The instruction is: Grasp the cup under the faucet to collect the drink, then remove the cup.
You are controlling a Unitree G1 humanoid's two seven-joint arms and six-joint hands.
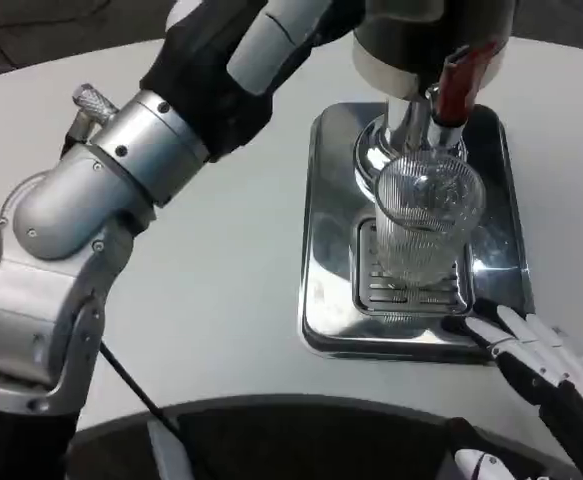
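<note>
A clear ribbed glass cup stands on the slotted drip grate of a shiny steel tray, right under the faucet. The faucet's red lever sits just above the cup's rim, on the dark-and-chrome dispenser body. My left hand reaches up at the top of the picture and meets the dispenser's left side; its fingertips are hidden. My right hand lies low by the tray's front right corner, fingers apart, holding nothing and apart from the cup.
My left forearm crosses the left half of the white table. A black cable runs down by the table's curved front edge. Bare tabletop lies between the forearm and the tray.
</note>
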